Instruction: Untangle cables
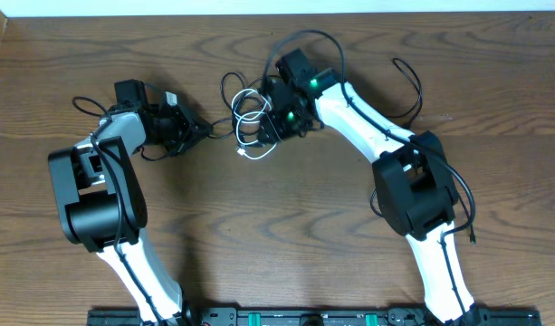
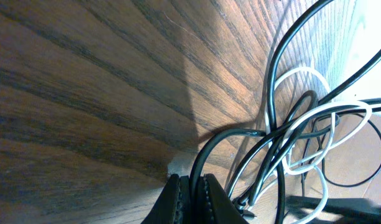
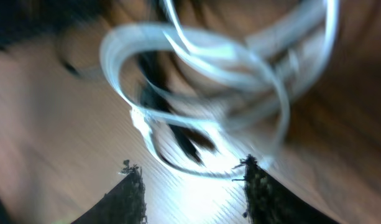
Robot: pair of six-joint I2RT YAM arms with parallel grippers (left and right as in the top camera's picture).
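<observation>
The cables [image 1: 245, 116] lie in a tangle at the table's back middle: thin black cords looped through a white cord [image 1: 251, 150]. My left gripper [image 1: 197, 131] sits just left of the tangle. In the left wrist view it [image 2: 194, 190] is shut on a black cable [image 2: 201, 158] that rises between the pads into the knot of black cords and white loops [image 2: 305, 127]. My right gripper [image 1: 270, 122] hovers over the tangle's right side. In the right wrist view it [image 3: 193, 177] is open, and the blurred white loops [image 3: 196, 74] lie just beyond its fingertips [image 3: 133, 186] with nothing between them.
A thin black cord [image 1: 409, 86] curls on the wood behind the right arm [image 1: 368, 118]. Another thin black cord [image 1: 467, 217] trails beside the right arm's base. The left arm's base [image 1: 210, 316] stands at the left. The wooden table [image 1: 259, 226] ends at a pale back edge.
</observation>
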